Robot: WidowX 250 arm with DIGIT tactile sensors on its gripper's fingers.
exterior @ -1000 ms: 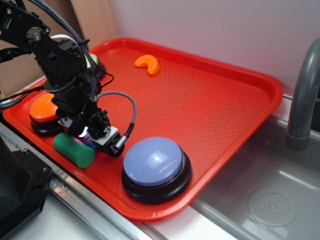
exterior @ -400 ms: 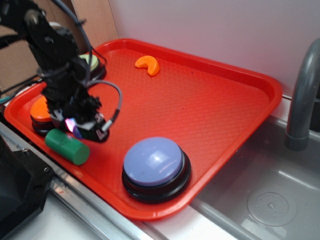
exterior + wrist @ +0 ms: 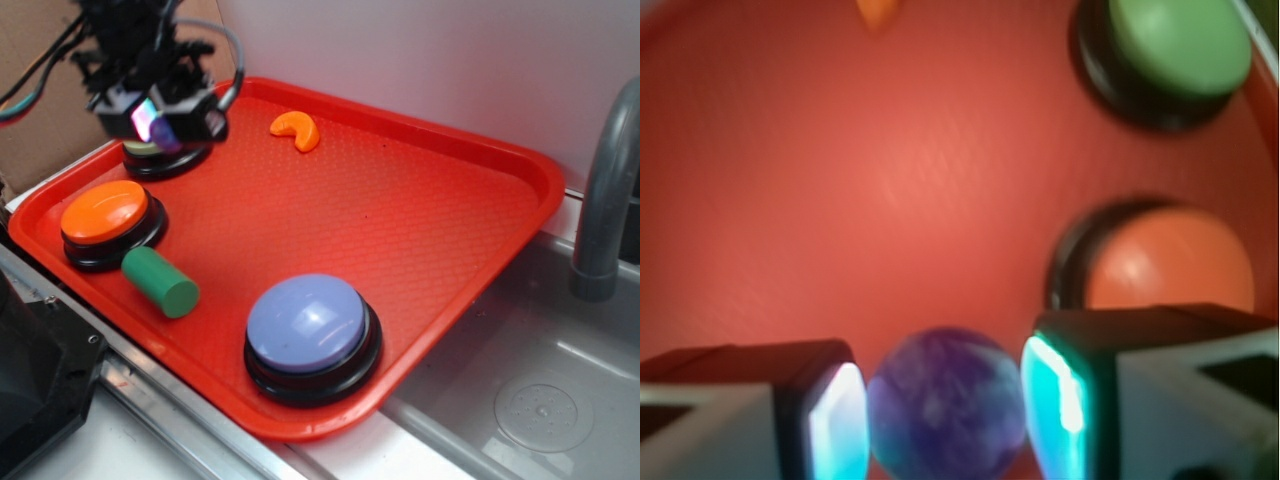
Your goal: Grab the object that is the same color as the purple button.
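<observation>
A small glossy dark-purple ball [image 3: 946, 405] sits squeezed between my two lit pads in the wrist view. My gripper [image 3: 155, 122] is shut on it and hangs raised above the tray's back-left part, over the green button [image 3: 160, 155]. The ball [image 3: 157, 126] shows there as a purple glint between the fingers. The big lavender-purple button [image 3: 308, 325] on its black base stands at the tray's front, well away from the gripper.
On the red tray [image 3: 450, 230] stand an orange button [image 3: 105, 213] at the left and a green cylinder [image 3: 160, 281] lying beside it. An orange wedge [image 3: 296, 128] lies near the back rim. A grey tap [image 3: 605, 200] and a sink are to the right.
The gripper has risen from beside the green cylinder and moved back-left over the green button, carrying the purple ball. The cylinder has shifted slightly.
</observation>
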